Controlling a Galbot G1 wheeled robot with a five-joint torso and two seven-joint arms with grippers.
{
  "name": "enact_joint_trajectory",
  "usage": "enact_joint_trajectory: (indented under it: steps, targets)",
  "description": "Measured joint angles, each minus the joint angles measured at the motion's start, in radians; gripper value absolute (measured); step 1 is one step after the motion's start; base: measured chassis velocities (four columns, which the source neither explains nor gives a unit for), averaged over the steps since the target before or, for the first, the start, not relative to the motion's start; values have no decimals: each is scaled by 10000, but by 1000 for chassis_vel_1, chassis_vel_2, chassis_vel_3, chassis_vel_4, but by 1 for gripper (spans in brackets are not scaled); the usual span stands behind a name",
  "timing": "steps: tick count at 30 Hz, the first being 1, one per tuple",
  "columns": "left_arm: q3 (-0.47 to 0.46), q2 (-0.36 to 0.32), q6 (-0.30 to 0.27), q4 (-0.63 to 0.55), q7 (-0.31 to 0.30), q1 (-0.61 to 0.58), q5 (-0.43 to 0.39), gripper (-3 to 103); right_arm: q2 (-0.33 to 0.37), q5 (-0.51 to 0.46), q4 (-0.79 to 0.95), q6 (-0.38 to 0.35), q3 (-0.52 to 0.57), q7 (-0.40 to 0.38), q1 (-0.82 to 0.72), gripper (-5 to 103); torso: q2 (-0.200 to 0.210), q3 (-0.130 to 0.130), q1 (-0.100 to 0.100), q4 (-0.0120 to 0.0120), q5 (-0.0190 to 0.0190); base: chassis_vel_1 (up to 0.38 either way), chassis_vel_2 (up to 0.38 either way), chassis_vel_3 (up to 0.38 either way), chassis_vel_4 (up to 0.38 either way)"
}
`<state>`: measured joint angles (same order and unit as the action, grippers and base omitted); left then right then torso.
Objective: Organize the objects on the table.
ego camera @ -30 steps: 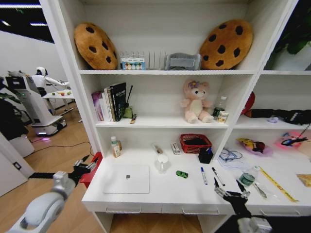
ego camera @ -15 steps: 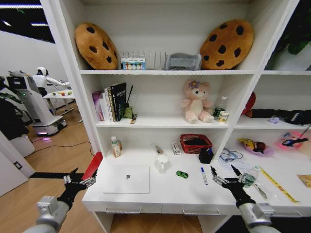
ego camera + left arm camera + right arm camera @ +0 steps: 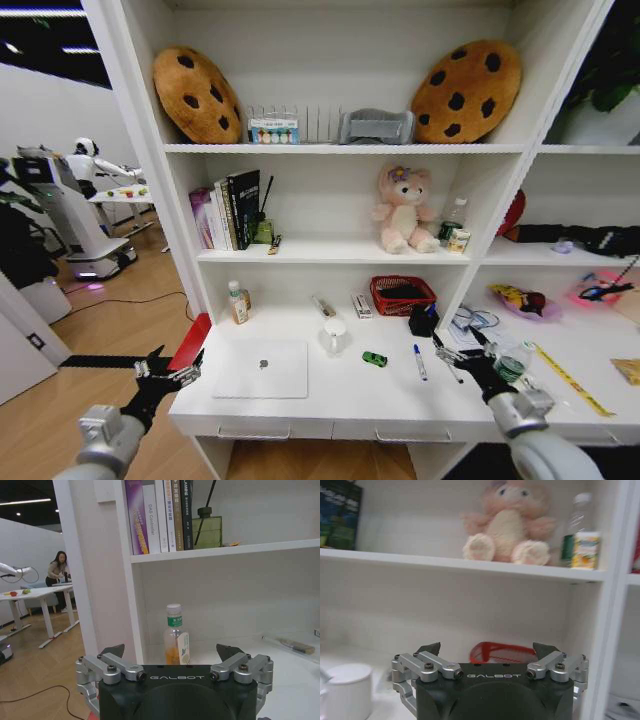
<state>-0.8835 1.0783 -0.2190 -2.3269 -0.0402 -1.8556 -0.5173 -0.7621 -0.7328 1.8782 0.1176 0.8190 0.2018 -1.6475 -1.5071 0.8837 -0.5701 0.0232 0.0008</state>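
On the white table (image 3: 330,405) a shut silver laptop (image 3: 262,368) lies at the left. A tiny green toy car (image 3: 375,358) sits mid-desk, and two dark-capped pens (image 3: 419,362) (image 3: 449,365) lie to its right. My right gripper (image 3: 462,352) hovers open just right of the pens, low over the desk. In the right wrist view, my right gripper (image 3: 487,647) faces the red basket (image 3: 502,652). My left gripper (image 3: 168,372) hangs open off the desk's left end, beside the laptop. In the left wrist view, my left gripper (image 3: 171,651) points at an orange-drink bottle (image 3: 175,635).
A white cup (image 3: 335,335), a bottle (image 3: 238,302), the red mesh basket (image 3: 403,295) and a black holder (image 3: 423,320) stand toward the back of the desk. A plastic bottle (image 3: 512,362) and a yellow tape (image 3: 570,380) lie right of my right gripper. The pink bear (image 3: 405,208) sits on the shelf above.
My right gripper has risen and reached forward over the desk toward the pens. My left arm dropped lower beside the desk's left end, then held still.
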Motion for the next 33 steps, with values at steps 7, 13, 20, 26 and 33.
enact_joint_trajectory:
  steps: [7, 13, 20, 26, 33]
  targets:
    - [7, -9, 4, 14, 10, 13, -1, 100, 1565, -1061, -2440, -28, -721, 5810, 1330, 100, 0, 1, -1, 1, -7, 0, 0, 0, 0]
    - [12, -13, 7, 22, 24, 22, -4, 100, 1606, -569, -3764, -204, -2603, 8583, 2960, 100, 0, 0, -1, 0, -4, 0, 0, 0, 0]
    - [18, -18, 6, 27, 26, 27, -9, 100, 993, 702, -4943, 160, -4522, 8040, 5058, 100, 0, 0, -1, -1, -8, 0, 0, 0, 0]
    - [23, -22, 7, 32, 28, 30, -9, 100, 256, 1313, -5901, 445, -5571, 7498, 6114, 100, 0, 0, -1, -1, -9, 0, 0, 0, 0]
    - [23, -23, 7, 35, 28, 32, -9, 100, -324, 1630, -6582, 581, -5739, 7197, 6297, 100, 0, -1, 0, 0, -8, 0, 0, 0, 0]
